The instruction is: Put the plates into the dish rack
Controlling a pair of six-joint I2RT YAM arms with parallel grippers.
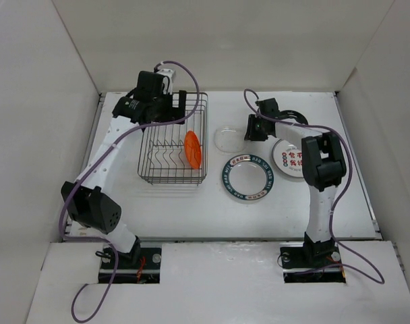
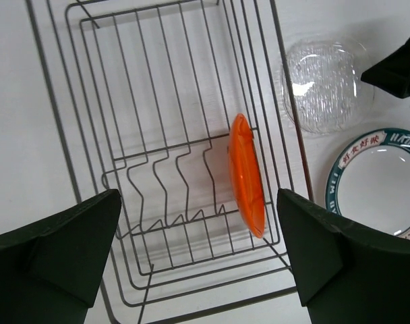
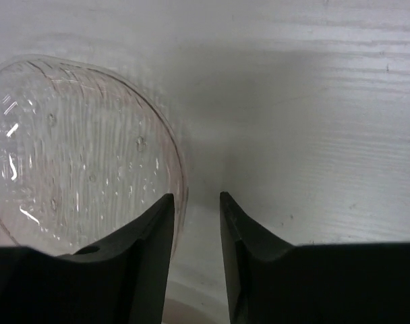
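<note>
Top external view: nearest, bare bench (image 1: 191, 209) runs along the front edge. Beyond it the teal-rimmed plate (image 1: 247, 177) lies flat, its rim lettering too small to read. The grey-rimmed plate (image 1: 284, 158) with red and green characters lies partly under the right arm. The dish rack (image 1: 171, 181) stands to the left, with the orange plate (image 1: 193, 149) on edge at its right side and open tines leftward. The left end effector (image 2: 198, 196) hangs spread wide above. The right end effector (image 3: 195, 202), narrowed, sits at the clear plate's (image 1: 226, 138) rim; whether it is pinching I cannot tell.

Dish rack (image 1: 171, 181) far left, orange plate (image 1: 193, 150) standing on edge at its right end. Clear plate (image 1: 226, 138) flat just right of the rack. Teal-rimmed plate (image 1: 249, 177) flat nearer, character plate (image 1: 288, 159) to its right.
</note>
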